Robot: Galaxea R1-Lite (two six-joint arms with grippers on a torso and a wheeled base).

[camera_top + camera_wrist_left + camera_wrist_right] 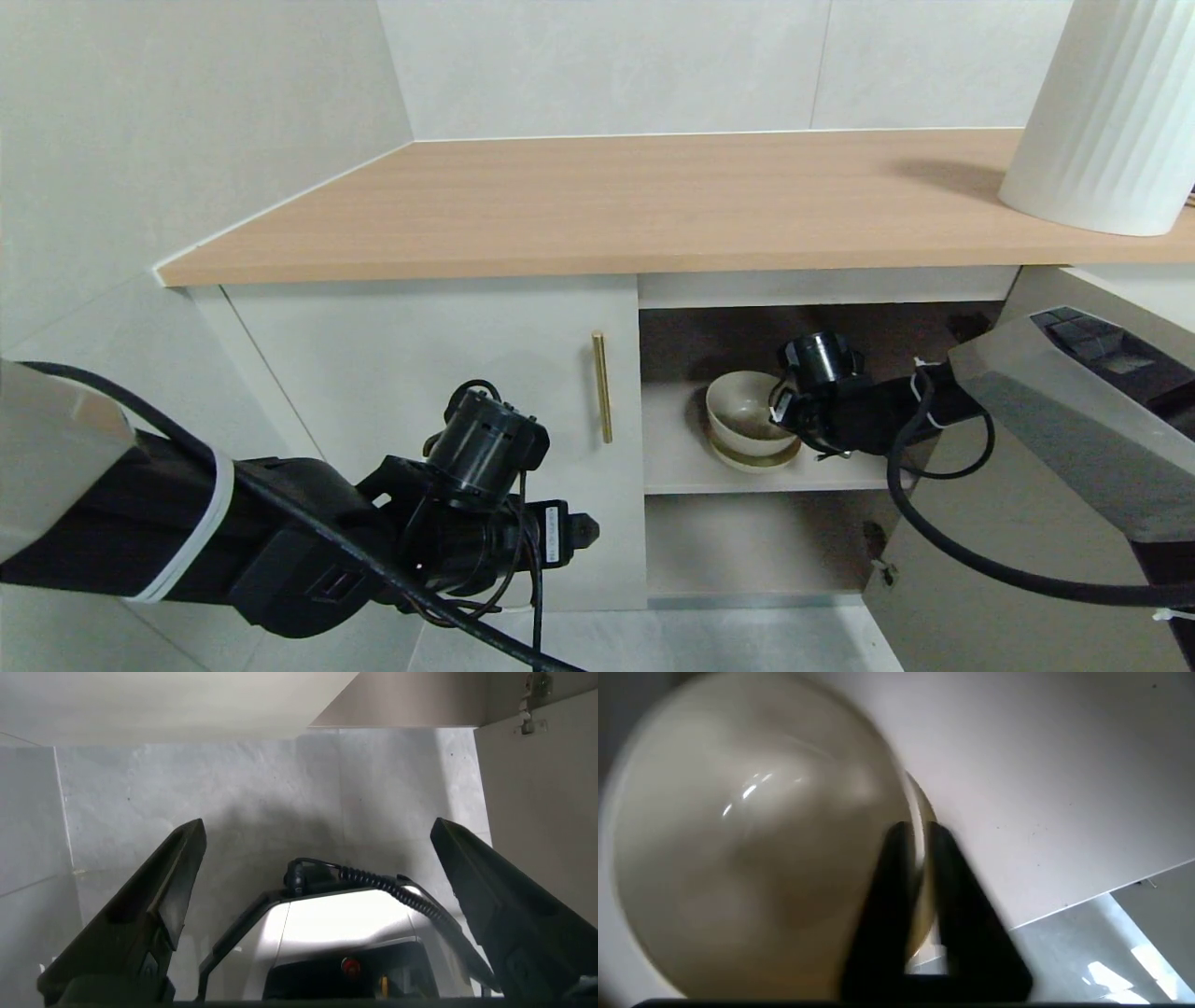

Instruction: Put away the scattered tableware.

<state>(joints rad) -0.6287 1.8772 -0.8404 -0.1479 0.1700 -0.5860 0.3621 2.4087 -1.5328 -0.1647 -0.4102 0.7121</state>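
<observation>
Step in hand, by my reading: setting the bowl (744, 411) down inside the cupboard (822, 322).

- Bowl: on the middle shelf (677, 462), at 3 o'clock from the handle (602, 387) of the closed door (420, 373). It is tilted, mouth toward 1 o'clock, over a shallow dish (758, 458). It looks nested in the dish, but full contact cannot be confirmed.
- Right tool (920, 845): clamped on the bowl's rim at its 3 o'clock side, one of the fingers (887, 915) inside the wall and one outside.
- Left tool (318, 831): jaws spread wide, holding nothing, low at 7 o'clock from the handle and apart from the door.
- Desk (653, 205) above carries a ribbed white vase (1111, 121) at 2 o'clock.

To do it well (judgement):
- Level the bowl so that its foot sits flat in the dish before release. Let go while tilted and it may rock or slide off.
- Open the jaws only slightly, then draw back toward 3 o'clock along the rim line so the inner finger does not drag the wall.
- Keep clear of the shelf edge and the open door.
</observation>
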